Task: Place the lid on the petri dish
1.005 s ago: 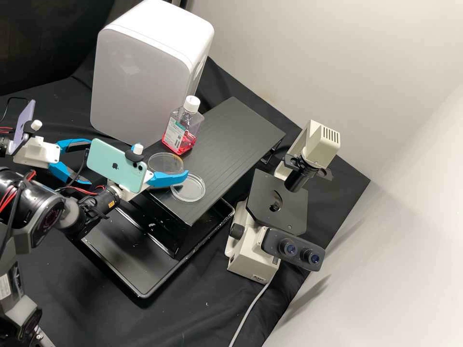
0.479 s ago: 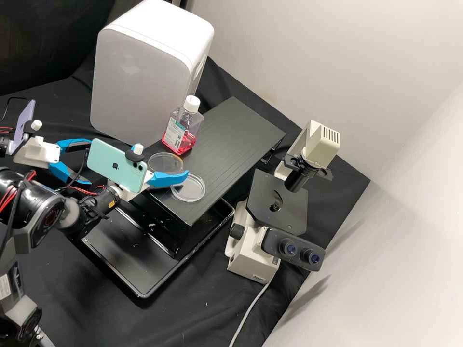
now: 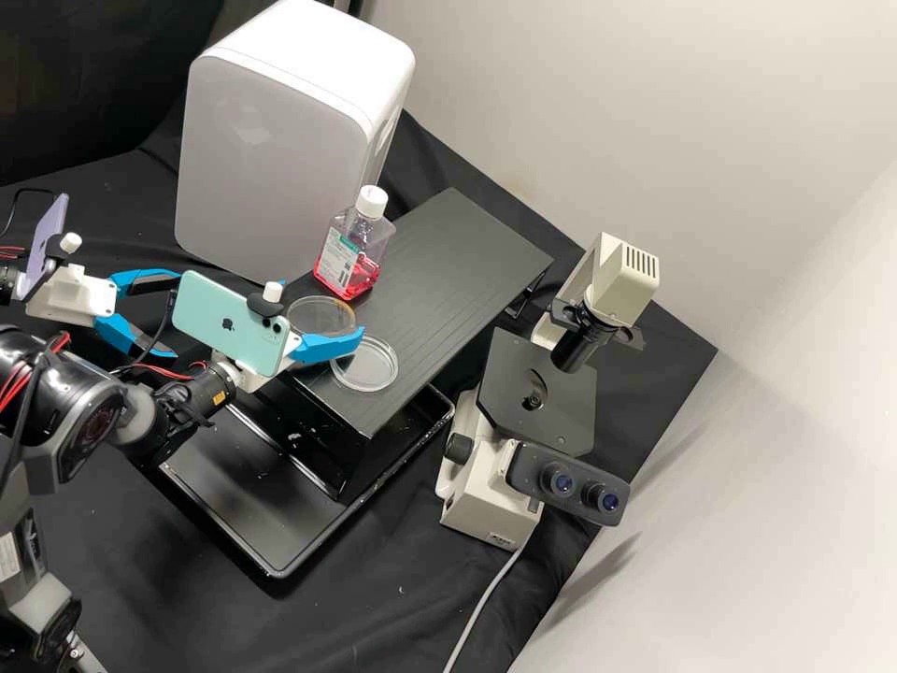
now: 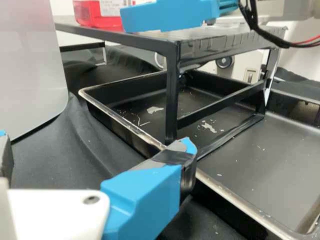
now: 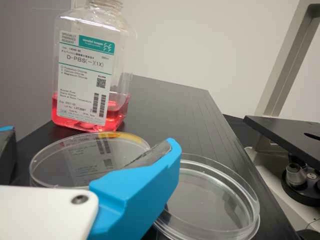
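Well, nearest to me the black cloth [image 3: 392, 598] covered the bench, and on it lay a shallow black tray [image 3: 252, 505] with a few pale flecks on its floor. A white microscope [image 3: 533, 439] stood just beside the tray, its two eyepieces turned my way.

A raised black platform [image 3: 448, 262] stood with its legs in the tray. Near its front edge the petri dish [image 3: 364, 363] sat uncovered, clear and flat on the ribbed top. Just behind it, the lid [image 5: 82, 160] was gripped at its rim by the right gripper [image 3: 322, 327], one blue finger on either side. The lid and the dish showed side by side in the right wrist view, though I could not tell whether the two touched.

Off to the side, beyond the tray's edge, the left gripper [image 3: 159, 313] hung low by the cloth with its fingers spread and nothing between them.

Farther back on the platform stood a clear bottle [image 3: 353, 245] with a white cap and a little pink liquid at the bottom. Behind that rose a big white box [image 3: 280, 131] with rounded corners.
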Controlling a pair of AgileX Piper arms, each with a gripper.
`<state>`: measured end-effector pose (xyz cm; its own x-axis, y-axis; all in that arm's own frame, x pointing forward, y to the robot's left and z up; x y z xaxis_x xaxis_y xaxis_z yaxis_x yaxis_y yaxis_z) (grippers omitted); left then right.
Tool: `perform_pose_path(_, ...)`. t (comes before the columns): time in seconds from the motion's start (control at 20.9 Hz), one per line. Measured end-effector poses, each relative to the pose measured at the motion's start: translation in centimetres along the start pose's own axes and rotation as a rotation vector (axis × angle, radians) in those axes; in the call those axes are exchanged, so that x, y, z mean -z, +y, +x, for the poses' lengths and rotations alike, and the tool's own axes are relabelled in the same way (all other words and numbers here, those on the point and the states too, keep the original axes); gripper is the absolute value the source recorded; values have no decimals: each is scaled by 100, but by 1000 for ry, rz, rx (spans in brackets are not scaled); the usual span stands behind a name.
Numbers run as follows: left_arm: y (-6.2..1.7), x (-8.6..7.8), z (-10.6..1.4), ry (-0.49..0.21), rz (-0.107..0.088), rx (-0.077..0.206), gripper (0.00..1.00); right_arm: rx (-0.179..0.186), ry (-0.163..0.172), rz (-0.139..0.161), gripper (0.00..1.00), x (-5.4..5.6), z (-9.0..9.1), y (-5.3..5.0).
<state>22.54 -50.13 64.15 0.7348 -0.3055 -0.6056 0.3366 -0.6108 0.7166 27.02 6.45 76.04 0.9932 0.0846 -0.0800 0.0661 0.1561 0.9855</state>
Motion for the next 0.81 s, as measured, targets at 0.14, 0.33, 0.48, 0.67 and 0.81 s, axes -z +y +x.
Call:
perform_pose_path(0.14, 0, 1, 10, 0, 0, -1, 100, -4, -7, 3, 0, -9, 1, 6)
perform_pose_path(0.33, -4, 3, 13, 0, 0, 1, 100, -13, -11, 4, 0, -22, 1, 29)
perform_pose_path(0.48, -4, 3, 13, 0, 0, 1, 100, -16, -10, 5, 0, -16, -3, 39)
perform_pose_path(0.67, -4, 3, 13, 0, 0, 1, 100, -14, -11, 5, 0, -16, -3, 39)
perform_pose_path(0.81, -4, 3, 13, 0, 0, 1, 100, -14, -11, 5, 0, -16, -3, 39)
